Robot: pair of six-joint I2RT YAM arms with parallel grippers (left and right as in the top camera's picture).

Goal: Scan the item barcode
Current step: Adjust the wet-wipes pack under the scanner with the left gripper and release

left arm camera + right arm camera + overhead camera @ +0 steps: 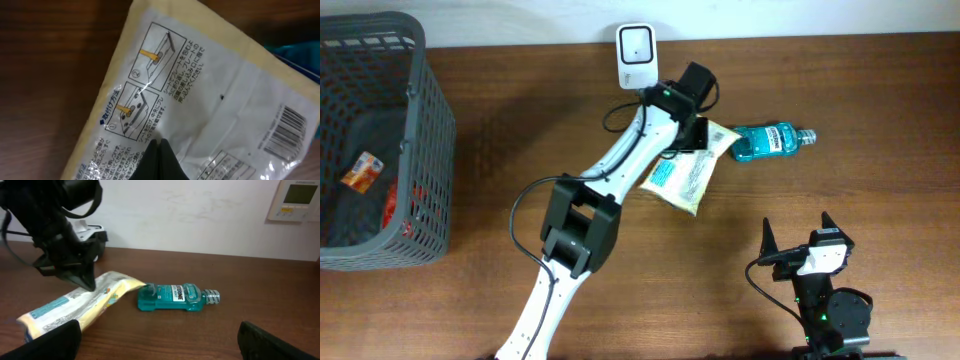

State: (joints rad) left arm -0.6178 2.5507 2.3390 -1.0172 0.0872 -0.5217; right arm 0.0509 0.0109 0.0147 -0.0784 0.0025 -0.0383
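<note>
Packet (682,180), centre frame: light, soft, slippery film, likely best held by a seam; left tool (692,137) clamped its face, right tool (797,234) gaped empty.

I count one printed packet (682,180) near the table's centre. One teal mouthwash bottle (768,141) lies at its two o'clock. One white scanner (636,55) sits at twelve o'clock and one grey basket (435,130) at nine. In the basket I make out two things, an orange packet (362,172) and a red item (398,205).
</note>
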